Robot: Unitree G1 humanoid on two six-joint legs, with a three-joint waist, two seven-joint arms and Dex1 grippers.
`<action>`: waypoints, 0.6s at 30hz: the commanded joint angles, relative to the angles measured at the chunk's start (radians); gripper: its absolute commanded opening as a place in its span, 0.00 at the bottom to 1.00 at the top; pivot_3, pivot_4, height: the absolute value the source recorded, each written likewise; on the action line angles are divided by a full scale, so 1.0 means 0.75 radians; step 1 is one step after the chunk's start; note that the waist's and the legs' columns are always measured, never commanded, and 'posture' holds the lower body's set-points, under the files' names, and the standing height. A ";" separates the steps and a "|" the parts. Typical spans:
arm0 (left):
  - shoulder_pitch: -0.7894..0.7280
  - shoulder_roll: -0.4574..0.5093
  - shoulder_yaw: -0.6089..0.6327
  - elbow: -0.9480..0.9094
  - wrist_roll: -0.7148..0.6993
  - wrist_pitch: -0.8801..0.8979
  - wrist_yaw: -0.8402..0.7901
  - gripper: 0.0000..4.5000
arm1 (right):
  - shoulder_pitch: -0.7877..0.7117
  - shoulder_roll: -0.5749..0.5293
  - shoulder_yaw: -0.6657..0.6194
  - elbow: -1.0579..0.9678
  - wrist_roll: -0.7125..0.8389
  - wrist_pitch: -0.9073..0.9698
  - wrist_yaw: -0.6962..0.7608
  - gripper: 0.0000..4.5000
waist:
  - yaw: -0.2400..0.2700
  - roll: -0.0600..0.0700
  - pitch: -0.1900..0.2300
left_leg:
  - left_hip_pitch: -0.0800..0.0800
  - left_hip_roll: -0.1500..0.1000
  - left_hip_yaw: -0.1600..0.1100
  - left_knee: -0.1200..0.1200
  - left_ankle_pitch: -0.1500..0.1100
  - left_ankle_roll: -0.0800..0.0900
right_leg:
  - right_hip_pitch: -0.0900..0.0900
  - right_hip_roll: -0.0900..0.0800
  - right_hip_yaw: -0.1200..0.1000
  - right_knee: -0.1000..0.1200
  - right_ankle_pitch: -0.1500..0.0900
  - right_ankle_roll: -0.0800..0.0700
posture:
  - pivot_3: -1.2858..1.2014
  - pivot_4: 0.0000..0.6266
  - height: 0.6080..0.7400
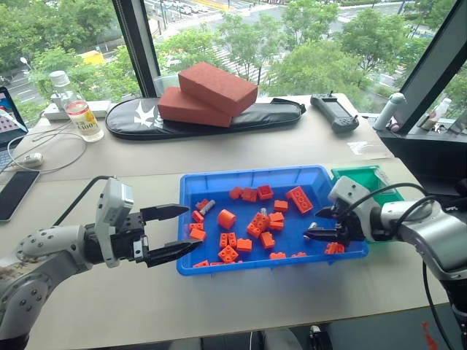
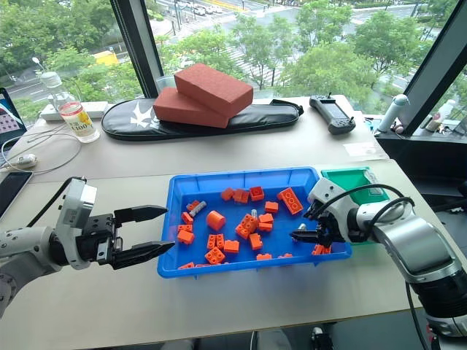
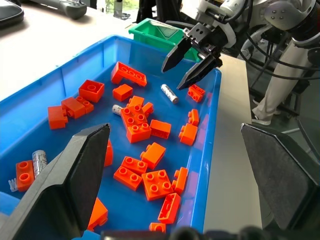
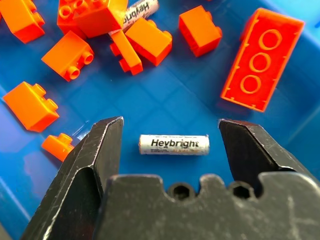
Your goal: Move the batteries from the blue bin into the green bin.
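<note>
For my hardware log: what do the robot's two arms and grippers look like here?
Both arms are silver-grey metal with rounded joint housings and black cables looping along them. The left gripper has a white boxy wrist block, a black body and two tapering black fingers. The right gripper matches: white housing, black pointed fingers with scuffed, worn edges.
</note>
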State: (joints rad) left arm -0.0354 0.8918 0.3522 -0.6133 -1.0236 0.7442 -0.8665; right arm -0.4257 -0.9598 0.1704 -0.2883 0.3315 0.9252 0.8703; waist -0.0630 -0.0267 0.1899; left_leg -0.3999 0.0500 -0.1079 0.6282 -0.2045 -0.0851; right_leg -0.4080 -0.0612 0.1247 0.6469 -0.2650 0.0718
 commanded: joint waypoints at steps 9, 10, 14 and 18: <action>0.009 0.005 0.028 -0.028 -0.027 -0.005 0.008 1.00 | 0.012 0.002 0.035 0.013 -0.079 -0.058 0.006 0.99 | 0.000 0.000 0.000 | 0.000 0.000 0.000 0.000 0.000 0.000 | 0.000 0.000 0.000 0.000 0.000 0.001 | 0.52 0.24 1.00; 0.009 0.005 0.029 -0.028 -0.027 -0.005 0.009 1.00 | 0.014 0.004 0.036 0.011 -0.082 -0.058 0.009 0.99 | 0.001 0.000 0.000 | 0.000 0.000 0.000 0.000 0.000 0.000 | 0.000 0.000 0.000 0.000 0.000 0.001 | 0.52 0.24 1.00; 0.012 0.012 0.040 -0.028 -0.033 -0.001 0.005 1.00 | 0.030 0.000 0.050 0.001 -0.092 -0.045 0.010 0.99 | 0.003 0.000 0.000 | 0.000 0.000 0.000 0.000 0.000 0.000 | 0.000 0.000 0.000 0.000 0.000 0.000 | 0.52 0.24 1.00; 0.011 0.016 0.042 -0.026 -0.036 0.000 0.006 1.00 | 0.043 -0.011 0.059 -0.006 -0.096 -0.036 0.021 0.99 | 0.008 0.000 0.000 | 0.000 0.000 0.000 0.000 0.000 0.000 | 0.000 0.000 0.000 0.000 0.000 0.000 | 0.52 0.24 1.00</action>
State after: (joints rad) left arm -0.0267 0.8950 0.3576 -0.6135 -1.0305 0.7451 -0.8622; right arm -0.4081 -0.9513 0.2080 -0.2742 0.2709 0.8938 0.8748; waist -0.0566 -0.0268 0.1899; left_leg -0.3997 0.0500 -0.1079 0.6283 -0.2045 -0.0851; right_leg -0.4077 -0.0613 0.1246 0.6470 -0.2652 0.0721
